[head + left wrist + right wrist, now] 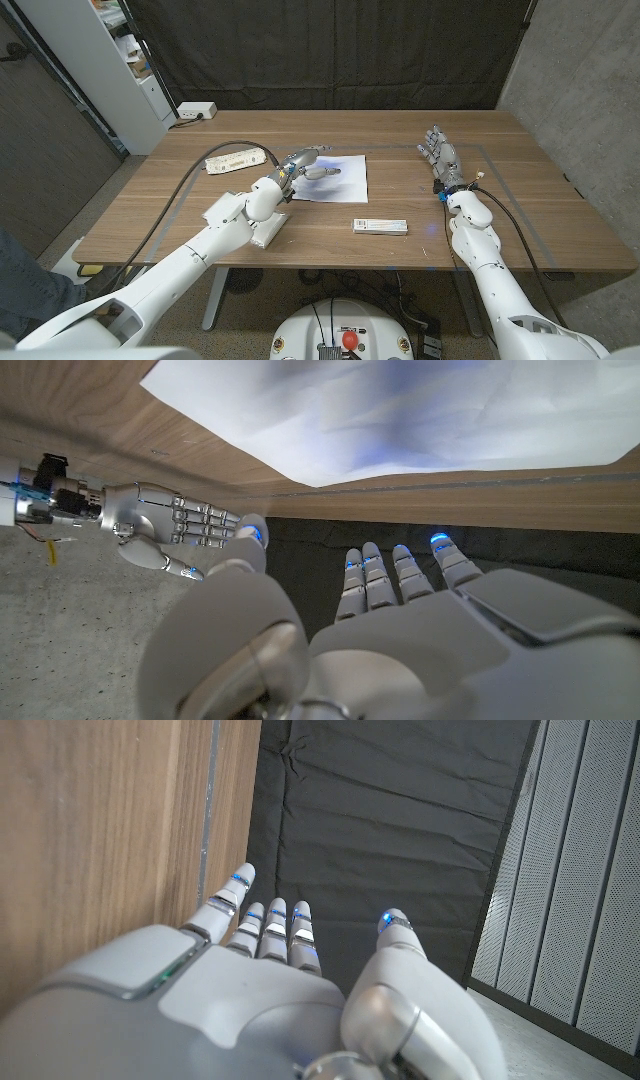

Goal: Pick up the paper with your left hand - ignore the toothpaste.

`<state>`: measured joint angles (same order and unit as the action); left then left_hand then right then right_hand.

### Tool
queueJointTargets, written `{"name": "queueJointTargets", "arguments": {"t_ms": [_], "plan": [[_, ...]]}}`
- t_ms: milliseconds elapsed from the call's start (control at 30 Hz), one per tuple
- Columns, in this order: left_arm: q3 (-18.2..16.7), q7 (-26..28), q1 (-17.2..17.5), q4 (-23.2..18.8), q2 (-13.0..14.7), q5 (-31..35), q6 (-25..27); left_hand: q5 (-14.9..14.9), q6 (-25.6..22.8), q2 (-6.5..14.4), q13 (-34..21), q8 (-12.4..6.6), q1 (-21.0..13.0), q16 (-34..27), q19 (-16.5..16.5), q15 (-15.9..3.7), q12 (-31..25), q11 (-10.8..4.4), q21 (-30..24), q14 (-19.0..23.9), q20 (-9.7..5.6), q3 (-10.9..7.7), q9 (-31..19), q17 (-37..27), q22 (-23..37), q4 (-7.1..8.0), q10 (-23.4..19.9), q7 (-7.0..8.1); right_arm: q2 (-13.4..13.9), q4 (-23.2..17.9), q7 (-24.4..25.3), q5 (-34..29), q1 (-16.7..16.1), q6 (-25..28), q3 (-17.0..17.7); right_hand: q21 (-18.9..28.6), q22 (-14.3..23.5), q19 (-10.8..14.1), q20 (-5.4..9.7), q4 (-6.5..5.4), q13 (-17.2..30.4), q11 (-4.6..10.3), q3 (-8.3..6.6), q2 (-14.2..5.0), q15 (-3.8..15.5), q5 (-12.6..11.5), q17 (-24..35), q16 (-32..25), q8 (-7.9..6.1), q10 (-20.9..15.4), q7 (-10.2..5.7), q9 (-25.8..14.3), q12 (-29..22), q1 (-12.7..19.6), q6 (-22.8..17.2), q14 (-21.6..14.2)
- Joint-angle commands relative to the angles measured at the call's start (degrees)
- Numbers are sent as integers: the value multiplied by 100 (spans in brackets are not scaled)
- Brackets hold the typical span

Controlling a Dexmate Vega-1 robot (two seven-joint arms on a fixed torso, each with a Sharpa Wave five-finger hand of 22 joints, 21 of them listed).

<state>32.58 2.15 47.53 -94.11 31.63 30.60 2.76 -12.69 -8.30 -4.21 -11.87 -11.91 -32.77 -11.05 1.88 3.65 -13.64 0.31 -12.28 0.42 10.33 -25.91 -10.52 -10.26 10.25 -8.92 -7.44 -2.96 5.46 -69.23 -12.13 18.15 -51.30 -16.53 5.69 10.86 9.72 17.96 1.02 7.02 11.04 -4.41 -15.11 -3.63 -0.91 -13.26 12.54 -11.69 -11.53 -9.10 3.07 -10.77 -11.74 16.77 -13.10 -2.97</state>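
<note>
White paper (338, 178) mid table, L hand (305, 164) over its left edge, fingers apart

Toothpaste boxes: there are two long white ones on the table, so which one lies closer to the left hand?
The box partly hidden under the left forearm; the other box lies farther right.

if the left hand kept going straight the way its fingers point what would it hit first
Probably the paper: the left hand is at its left edge, fingers aimed across the sheet. Its height above the sheet is unclear, so it may skim over instead.
</note>
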Motion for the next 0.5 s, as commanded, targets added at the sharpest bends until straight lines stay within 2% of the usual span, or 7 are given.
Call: {"name": "queueJointTargets", "arguments": {"t_ms": [33, 500], "plan": [[159, -14, -134, 209, -75, 29, 36, 12, -70, 1, -22, -17, -83, -27, 12, 2, -45, -4, 8, 60, -15, 4, -17, -12, 19, 21, -24, -2, -11, 75, -12, -8, 43, -19, 54, 20, 12, 13, -18, -7, 16, -18, 11, -2, -31, -13, -5, -22, 15, -49, 11, -19, 24, -29, -20, -38], [242, -25, -171, 372, -103, -38, -23, 18, -105, 11, -24, -14, -101, -18, 17, 0, -35, -19, 19, 62, -12, 15, -18, -12, 20, 29, -17, -3, -27, 152, -9, -49, 110, -29, 58, 20, 12, 12, -20, -3, 16, -9, 10, -1, -35, -16, -6, -23, 15, -53, 11, -19, 24, -25, -23, -43]]}}
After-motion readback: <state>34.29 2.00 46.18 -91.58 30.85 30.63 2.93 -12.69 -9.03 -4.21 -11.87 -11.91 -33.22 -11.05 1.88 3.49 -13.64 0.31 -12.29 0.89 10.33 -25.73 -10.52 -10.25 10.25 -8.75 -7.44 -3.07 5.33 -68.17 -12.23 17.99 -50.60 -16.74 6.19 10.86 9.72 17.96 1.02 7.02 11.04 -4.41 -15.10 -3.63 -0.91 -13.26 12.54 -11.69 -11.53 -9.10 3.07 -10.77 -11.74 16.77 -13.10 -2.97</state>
